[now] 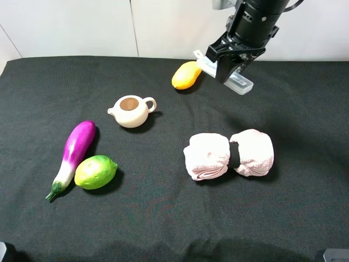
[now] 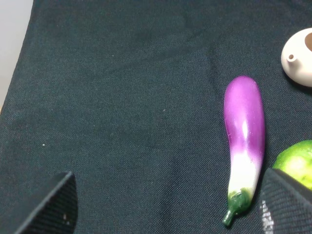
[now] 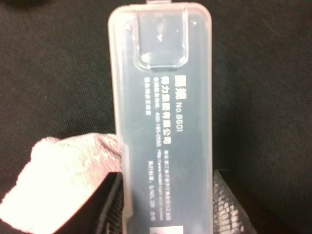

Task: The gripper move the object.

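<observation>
My right gripper (image 1: 232, 64), a black boxy claw on a black arm, hangs above the back of the table. It is shut on the object, a translucent plastic case (image 1: 238, 82) with printed text, seen close up in the right wrist view as case (image 3: 163, 122) between the black fingers (image 3: 109, 207). The case is in the air beside a yellow mango (image 1: 186, 75). My left gripper (image 2: 168, 209) is open, with nothing between its fingers (image 2: 53, 204), over the black cloth near a purple eggplant (image 2: 243, 136).
On the black cloth (image 1: 163, 218) lie an eggplant (image 1: 76, 147) and a green lime (image 1: 96, 172) at the left, and a cream teapot (image 1: 131, 111) in the middle. One rolled pink towel lies at the right. A white wall runs behind.
</observation>
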`<state>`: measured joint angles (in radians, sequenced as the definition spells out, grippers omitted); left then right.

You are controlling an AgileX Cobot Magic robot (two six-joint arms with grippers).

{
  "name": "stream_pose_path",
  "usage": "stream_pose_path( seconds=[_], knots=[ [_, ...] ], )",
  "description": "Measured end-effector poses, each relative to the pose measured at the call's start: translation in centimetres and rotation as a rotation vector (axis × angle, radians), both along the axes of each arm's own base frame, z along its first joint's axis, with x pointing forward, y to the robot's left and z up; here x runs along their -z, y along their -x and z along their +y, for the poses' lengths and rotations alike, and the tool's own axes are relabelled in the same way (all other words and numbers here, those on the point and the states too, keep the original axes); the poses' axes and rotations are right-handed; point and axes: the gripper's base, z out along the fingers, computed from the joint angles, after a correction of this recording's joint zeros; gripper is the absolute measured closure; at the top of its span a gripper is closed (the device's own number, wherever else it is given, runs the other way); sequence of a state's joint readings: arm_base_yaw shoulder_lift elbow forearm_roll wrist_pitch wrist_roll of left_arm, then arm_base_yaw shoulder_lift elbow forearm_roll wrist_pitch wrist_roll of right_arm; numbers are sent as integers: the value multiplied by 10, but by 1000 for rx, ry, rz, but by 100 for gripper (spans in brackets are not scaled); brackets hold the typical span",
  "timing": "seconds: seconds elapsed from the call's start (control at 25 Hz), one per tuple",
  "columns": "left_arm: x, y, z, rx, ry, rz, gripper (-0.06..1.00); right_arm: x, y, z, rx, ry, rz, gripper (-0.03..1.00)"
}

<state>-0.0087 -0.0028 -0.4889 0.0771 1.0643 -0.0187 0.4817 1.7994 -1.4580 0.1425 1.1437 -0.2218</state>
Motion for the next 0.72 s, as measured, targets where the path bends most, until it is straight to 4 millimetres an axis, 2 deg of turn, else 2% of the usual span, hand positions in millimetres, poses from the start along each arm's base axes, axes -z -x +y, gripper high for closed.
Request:
stream_pose_path(
  seconds=[0.24, 0.48, 0.72],
  knots=[
    [0, 0, 0, 0, 0, 1, 15, -8, 17, -10, 21, -14, -44, 67],
    [0, 0, 0, 0, 0, 1, 15, -10, 25, -10, 45, -64, -42, 67],
    [0, 0, 0, 0, 0, 1, 15, -9, 34, 7, -10, -74, -54, 67]
  ],
)
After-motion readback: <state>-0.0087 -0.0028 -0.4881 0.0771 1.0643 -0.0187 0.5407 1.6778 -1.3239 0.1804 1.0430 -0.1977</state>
